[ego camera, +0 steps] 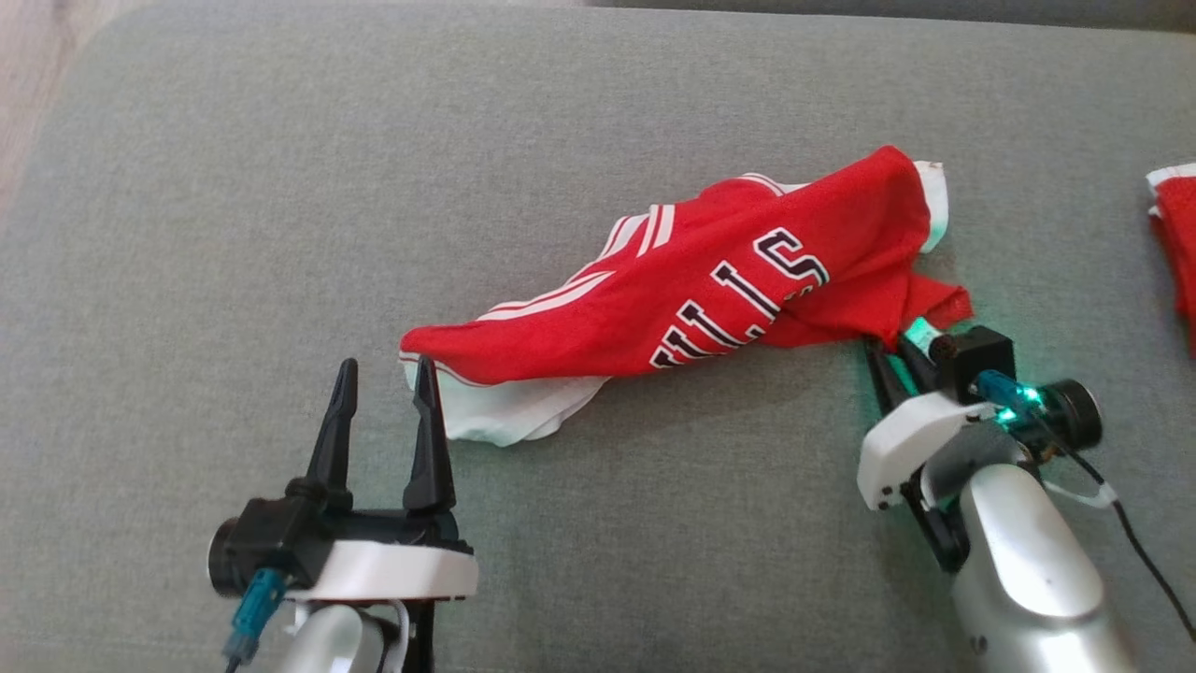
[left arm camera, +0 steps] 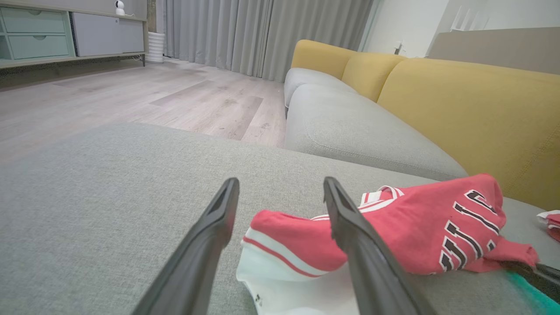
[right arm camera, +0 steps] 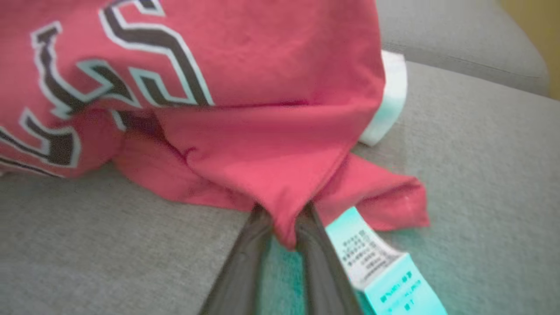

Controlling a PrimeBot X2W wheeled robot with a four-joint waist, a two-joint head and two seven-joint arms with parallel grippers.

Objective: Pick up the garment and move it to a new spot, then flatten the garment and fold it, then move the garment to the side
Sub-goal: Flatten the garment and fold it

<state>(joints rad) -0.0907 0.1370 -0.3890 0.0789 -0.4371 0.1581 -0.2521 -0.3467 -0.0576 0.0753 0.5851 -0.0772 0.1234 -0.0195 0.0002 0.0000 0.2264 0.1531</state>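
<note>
1. The garment [ego camera: 691, 299], a red jersey with white trim and a white inner layer, lies crumpled in a slanted ridge on the grey sofa cushion [ego camera: 234, 234], between the two grippers.
2. The right gripper [ego camera: 892, 350] is at the garment's lower right end. Its fingers [right arm camera: 251, 245] are drawn close together and pinch a red fold of the fabric.
3. The left gripper [ego camera: 386, 365] stands with its fingers spread wide. The garment's white-and-red lower left corner lies at the tip of the finger nearer the garment. Whether they touch cannot be told.
4. The right wrist view shows the pinched fold up close, and a care label [right arm camera: 372, 258] hanging beside the fingers.
5. The left wrist view adds yellow back cushions [left arm camera: 472, 109], a wood floor [left arm camera: 131, 100] and grey curtains [left arm camera: 262, 35].
6. The head view shows another red cloth [ego camera: 1179, 234] at the right edge.
7. Black letters outlined in white run across the garment. "LLS" can be read, with part of a letter before it. The label's print is too small to read.
</note>
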